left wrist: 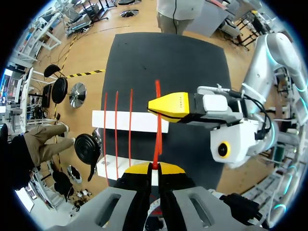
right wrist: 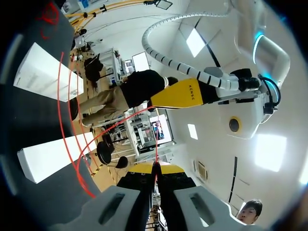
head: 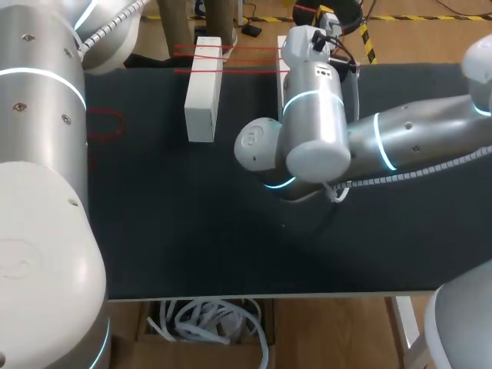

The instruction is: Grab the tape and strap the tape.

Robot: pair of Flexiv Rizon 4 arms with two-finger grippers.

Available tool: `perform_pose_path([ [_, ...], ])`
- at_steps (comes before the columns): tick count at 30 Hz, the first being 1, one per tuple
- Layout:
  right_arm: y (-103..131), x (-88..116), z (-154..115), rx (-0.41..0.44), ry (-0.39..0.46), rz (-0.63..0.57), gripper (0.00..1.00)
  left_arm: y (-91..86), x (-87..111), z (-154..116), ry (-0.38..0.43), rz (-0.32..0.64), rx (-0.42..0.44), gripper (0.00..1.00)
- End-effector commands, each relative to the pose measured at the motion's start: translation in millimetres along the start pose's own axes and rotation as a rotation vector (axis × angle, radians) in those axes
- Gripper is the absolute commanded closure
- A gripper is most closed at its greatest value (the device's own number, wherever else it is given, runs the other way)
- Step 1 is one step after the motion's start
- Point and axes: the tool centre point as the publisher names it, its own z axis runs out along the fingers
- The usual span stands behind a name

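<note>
The red tape (left wrist: 158, 139) runs taut from my left gripper (left wrist: 155, 166), which is shut on it, to my right gripper (left wrist: 168, 106) just ahead. In the right wrist view my right gripper (right wrist: 155, 166) is shut on the same red tape (right wrist: 156, 139), with the left gripper's yellow tips (right wrist: 180, 94) close ahead. Three more red strands (left wrist: 117, 125) lie across two white blocks (left wrist: 127, 120) (left wrist: 113, 166). In the head view the strands (head: 231, 51) cross the left block (head: 204, 92). My right arm (head: 315, 108) covers most of the other block, but part of a gripper shows beyond it.
A loose red loop (head: 104, 123) lies on the black mat (head: 192, 231) to the left of the blocks. My left arm's big white links (head: 38, 192) fill the left side. The mat's near half is bare.
</note>
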Motion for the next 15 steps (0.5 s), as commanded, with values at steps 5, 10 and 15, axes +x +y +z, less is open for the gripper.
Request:
perform_pose_path([
  [5,-2.6,-6.0,5.0,0.023,-0.024,-0.007,1.00,-0.8,-1.6,-1.5,0.005,0.001,-0.005,1.00],
  [10,-1.8,-6.3,8.1,0.024,-0.032,-0.009,1.00,-0.8,-1.6,-1.5,0.005,0.001,-0.005,1.00],
  [15,1.1,-4.2,9.3,0.021,-0.033,-0.007,1.00,-0.8,-1.6,-1.5,0.005,0.001,-0.005,1.00],
])
